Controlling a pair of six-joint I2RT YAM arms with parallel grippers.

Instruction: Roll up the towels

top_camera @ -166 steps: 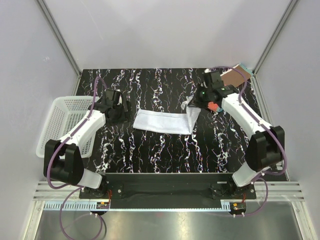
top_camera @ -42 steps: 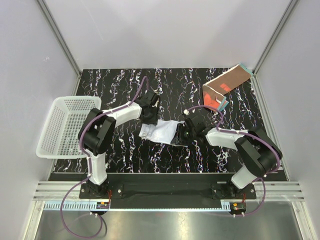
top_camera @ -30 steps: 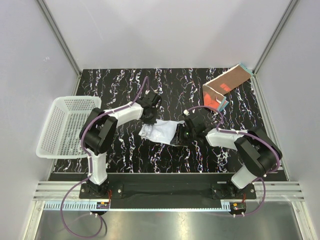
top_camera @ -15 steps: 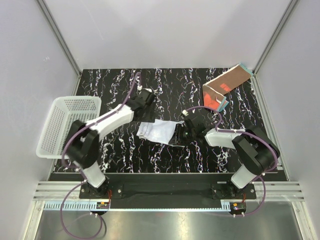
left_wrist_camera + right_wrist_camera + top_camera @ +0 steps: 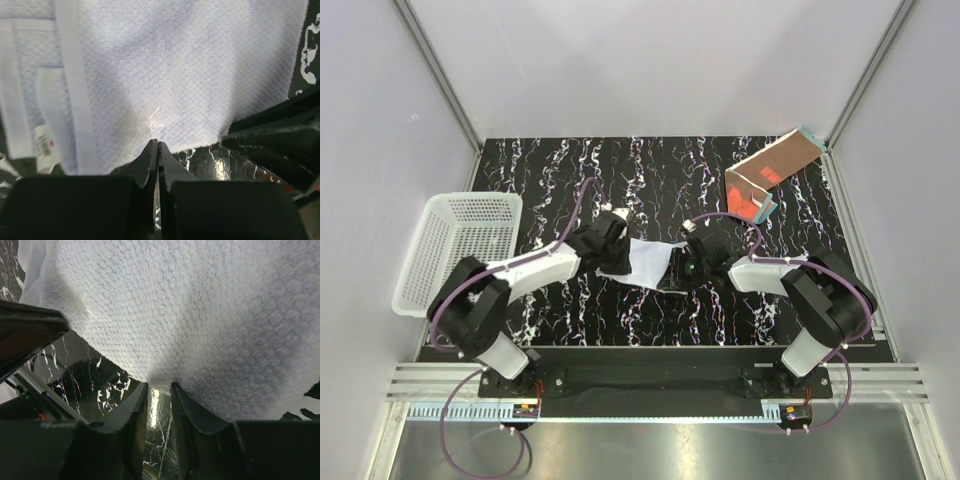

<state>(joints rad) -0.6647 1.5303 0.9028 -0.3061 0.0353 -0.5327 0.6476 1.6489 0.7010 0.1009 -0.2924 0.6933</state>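
Got left claw (image 5: 157,142) squeezed shut but empty above the white towel's (image 5: 645,260) hem, right claw (image 5: 159,387) nipped narrow on its other edge, cloth bunched between both. Should pull taut first, then roll tight along the counter (image 5: 620,320). Rust-brown towel (image 5: 770,172)? Way beyond right claw.

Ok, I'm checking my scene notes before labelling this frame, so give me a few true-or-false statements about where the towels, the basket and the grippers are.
1. The white towel lies on the table between the left gripper and the right gripper. True.
2. The rust-brown towel is inside the white perforated basket. False: it sits at the table's far right corner.
3. The left gripper's fingers are spread wide. False: they are closed together at the white towel's edge.
4. The basket stands at the table's left side, apart from both towels. True.
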